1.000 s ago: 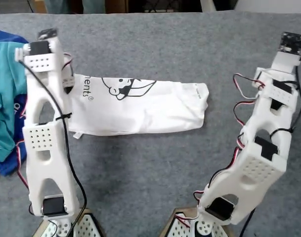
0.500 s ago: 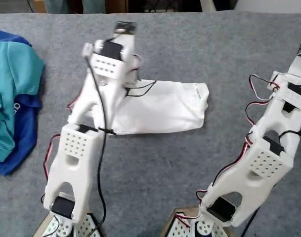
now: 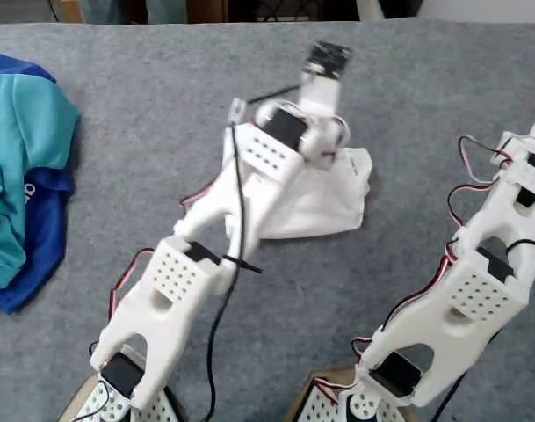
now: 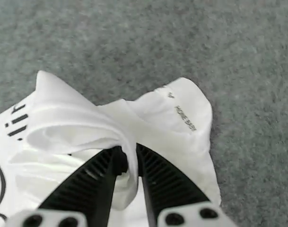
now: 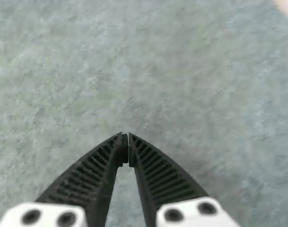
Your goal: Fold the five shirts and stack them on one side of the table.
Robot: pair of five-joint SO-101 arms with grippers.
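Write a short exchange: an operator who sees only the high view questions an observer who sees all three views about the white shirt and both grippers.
Operator: The left arm lies across the white shirt. Is the cloth gripped?
Observer: Yes. In the left wrist view the left gripper is shut on a raised fold of the shirt.
Operator: And the tip of the right arm?
Observer: The right gripper is shut, with nothing between its fingers.
Operator: What is beneath it?
Observer: It hangs over the grey table cover, apart from the shirt.
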